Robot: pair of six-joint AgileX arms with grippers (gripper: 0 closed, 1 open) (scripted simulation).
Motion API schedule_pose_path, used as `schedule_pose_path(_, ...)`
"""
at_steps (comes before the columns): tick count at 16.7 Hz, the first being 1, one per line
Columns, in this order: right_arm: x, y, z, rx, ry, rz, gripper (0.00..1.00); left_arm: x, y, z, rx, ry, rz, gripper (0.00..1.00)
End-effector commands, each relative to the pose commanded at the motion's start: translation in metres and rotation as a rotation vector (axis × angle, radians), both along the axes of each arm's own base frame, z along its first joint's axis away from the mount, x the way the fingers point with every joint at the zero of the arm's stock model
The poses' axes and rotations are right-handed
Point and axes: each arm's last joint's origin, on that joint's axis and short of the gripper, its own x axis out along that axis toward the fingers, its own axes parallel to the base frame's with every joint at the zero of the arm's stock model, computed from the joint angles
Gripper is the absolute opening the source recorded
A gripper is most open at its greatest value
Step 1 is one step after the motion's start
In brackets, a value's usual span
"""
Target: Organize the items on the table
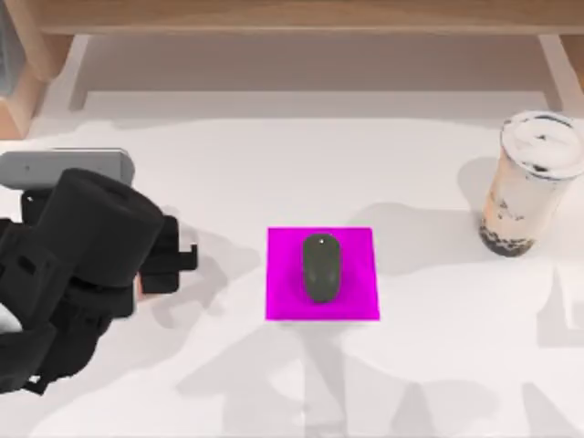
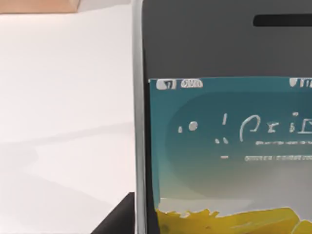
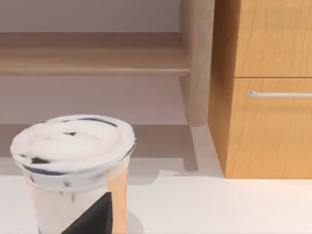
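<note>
While left hand holds the smartphone | mouse on magenta pad | cup right

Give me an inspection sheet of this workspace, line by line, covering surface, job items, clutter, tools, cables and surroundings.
Surface: white table, flat, shadows across it.
Job's things: dark grey mouse lies on the magenta pad at centre; bubble-tea cup stands upright at the table's right; smartphone fills the left wrist view close up, screen lit.
Clutter: nothing seen.
Tools: left tool at the table's left, holding the phone; a dark finger of the right tool sits in front of the cup in the right wrist view.
Cables: nothing seen.
Surroundings: wooden shelf frame along the far edge; wooden drawer cabinet beside it.
</note>
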Motion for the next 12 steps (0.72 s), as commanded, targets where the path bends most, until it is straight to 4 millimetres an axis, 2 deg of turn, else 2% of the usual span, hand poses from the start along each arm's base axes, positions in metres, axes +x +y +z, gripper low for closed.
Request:
schedule_pose_path(4,0.0,0.0,0.0,0.0,0.0,0.0,1.0,0.0096,-0.0071,0.0073,-0.076,-0.191,0.149,0.0)
schedule_pose_path(12,0.0,0.0,0.0,0.0,0.0,0.0,1.0,0.0101,-0.01,0.01,-0.103,-0.213,0.148,0.0)
